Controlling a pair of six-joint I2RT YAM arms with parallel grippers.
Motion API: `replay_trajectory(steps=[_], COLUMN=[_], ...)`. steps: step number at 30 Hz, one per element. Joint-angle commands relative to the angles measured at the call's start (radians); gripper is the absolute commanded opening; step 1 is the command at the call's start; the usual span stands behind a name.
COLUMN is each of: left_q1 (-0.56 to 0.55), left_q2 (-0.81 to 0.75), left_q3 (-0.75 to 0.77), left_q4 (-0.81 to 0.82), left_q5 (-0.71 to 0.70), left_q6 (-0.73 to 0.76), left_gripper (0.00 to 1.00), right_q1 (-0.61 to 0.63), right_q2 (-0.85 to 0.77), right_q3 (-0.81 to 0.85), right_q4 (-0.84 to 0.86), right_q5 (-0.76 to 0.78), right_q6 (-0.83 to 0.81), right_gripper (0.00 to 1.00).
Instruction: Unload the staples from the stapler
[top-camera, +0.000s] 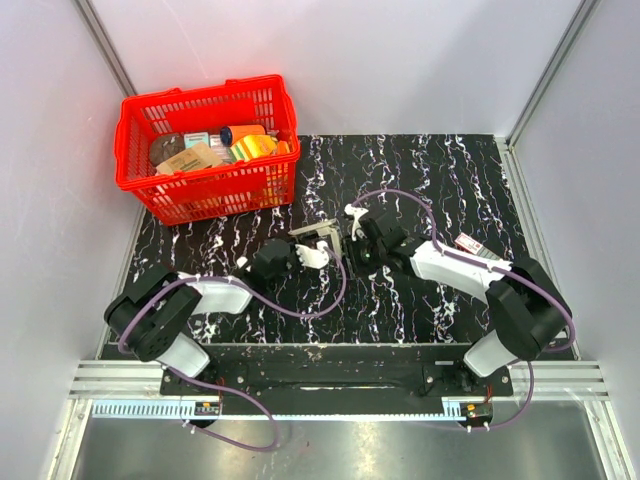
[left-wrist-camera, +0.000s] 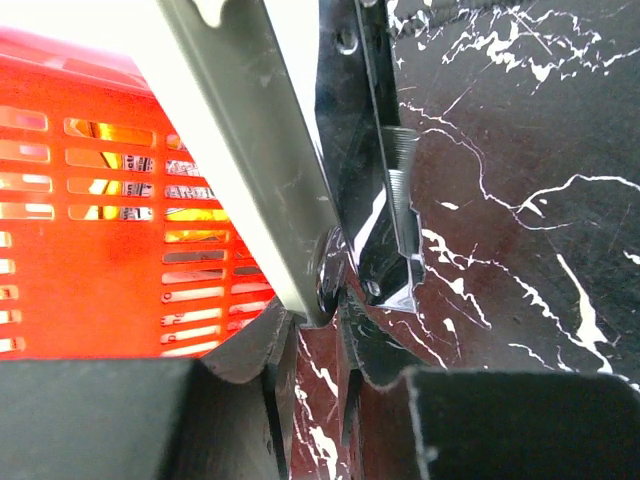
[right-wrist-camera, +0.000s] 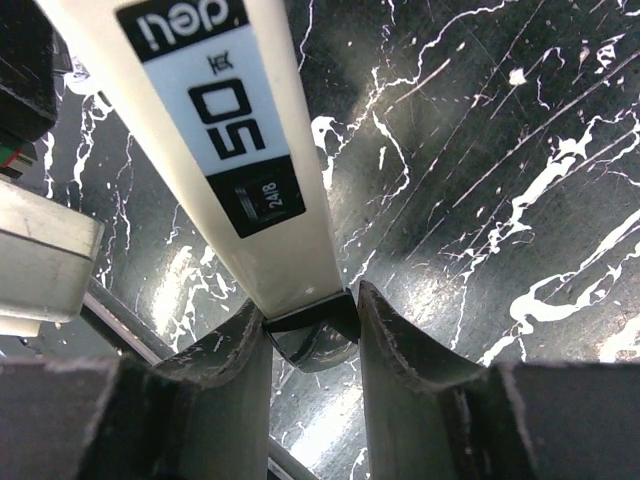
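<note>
The stapler (top-camera: 320, 235) is held off the table at mid-table, between both grippers. In the left wrist view it is swung open: a pale silvery-beige bar (left-wrist-camera: 250, 150) and a glossy black part (left-wrist-camera: 385, 230) have their free ends at my fingertips. My left gripper (left-wrist-camera: 312, 335) is shut on that free end, and it shows in the top view (top-camera: 312, 254). In the right wrist view a cream bar with a black "50" label (right-wrist-camera: 225, 140) ends in a black tip. My right gripper (right-wrist-camera: 312, 325) is shut on that tip and shows in the top view (top-camera: 348, 236).
A red plastic basket (top-camera: 205, 190) with several packets stands at the back left, and fills the left of the left wrist view (left-wrist-camera: 100, 260). A small pinkish-red box (top-camera: 473, 245) lies by the right arm. The table (top-camera: 440, 180) is black marble-patterned.
</note>
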Motion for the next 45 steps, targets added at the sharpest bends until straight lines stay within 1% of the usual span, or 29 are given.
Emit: replay_trajectory(steps=[1,3,10,15,16,17,19,21,22,23,24,26,28,29,32,33,34,35,38,42,45], left_q1=[-0.014,-0.015,-0.02,-0.033,-0.038,-0.041,-0.046,-0.046,-0.047,-0.047,-0.046,-0.047,-0.047,-0.046,-0.034,-0.02,0.006,0.032,0.179,0.386,0.445], left_q2=[0.019,0.028,0.062,0.019,-0.002,-0.025,-0.093,-0.162,-0.182,-0.193,-0.19,-0.197,-0.203,-0.203,-0.214,-0.219,-0.222,-0.223,-0.216,-0.257,-0.341], left_q3=[-0.043,-0.069,-0.107,-0.035,-0.012,0.014,0.089,0.188,0.222,0.267,0.311,0.342,0.356,0.362,0.371,0.377,0.391,0.408,0.503,0.606,0.618], left_q4=[0.126,0.18,0.275,0.125,0.072,0.006,-0.224,-0.436,-0.532,-0.609,-0.733,-0.811,-0.86,-0.88,-0.911,-0.915,-0.921,-0.929,-0.993,-1.084,-1.147], left_q5=[-0.118,-0.113,-0.106,-0.109,-0.107,-0.097,-0.048,0.058,0.141,0.188,0.266,0.4,0.492,0.528,0.586,0.594,0.601,0.606,0.667,0.802,0.809], left_q6=[0.182,0.222,0.296,0.189,0.135,0.074,-0.078,-0.225,-0.293,-0.362,-0.411,-0.489,-0.563,-0.586,-0.615,-0.631,-0.644,-0.663,-0.723,-0.769,-0.751], left_gripper=[0.0,0.0,0.0,0.0,0.0,0.0,0.0,0.06,0.09,0.12,0.15,0.22,0.32,0.37,0.59,0.62,0.64,0.68,0.74,0.77,0.77], right_q1=[-0.037,-0.036,-0.036,-0.037,-0.036,-0.037,-0.036,-0.036,-0.036,-0.036,-0.036,-0.036,-0.037,-0.036,-0.037,-0.036,-0.037,-0.037,-0.037,-0.039,-0.037], right_q2=[-0.049,-0.066,-0.109,-0.107,-0.106,-0.109,-0.118,-0.133,-0.139,-0.141,-0.142,-0.139,-0.136,-0.129,-0.103,-0.095,-0.086,-0.075,-0.035,0.055,0.126], right_q3=[-0.017,-0.036,-0.071,-0.044,-0.035,-0.024,-0.005,0.015,0.036,0.057,0.074,0.111,0.142,0.157,0.202,0.212,0.219,0.229,0.269,0.331,0.389], right_q4=[0.049,0.053,0.063,0.072,0.076,0.086,0.118,0.151,0.167,0.176,0.185,0.201,0.201,0.19,0.13,0.112,0.097,0.077,0.017,-0.028,-0.037], right_q5=[0.147,0.147,0.155,0.15,0.145,0.145,0.144,0.159,0.168,0.175,0.173,0.173,0.173,0.178,0.211,0.228,0.233,0.274,0.331,0.392,0.428], right_q6=[0.077,0.088,0.111,0.126,0.134,0.146,0.177,0.221,0.238,0.253,0.272,0.298,0.316,0.322,0.324,0.315,0.301,0.29,0.248,0.192,0.157], right_gripper=[0.0,0.0,0.0,0.0,0.0,0.0,0.0,0.0,0.0,0.0,0.0,0.0,0.0,0.0,0.0,0.0,0.0,0.0,0.0,0.0,0.0])
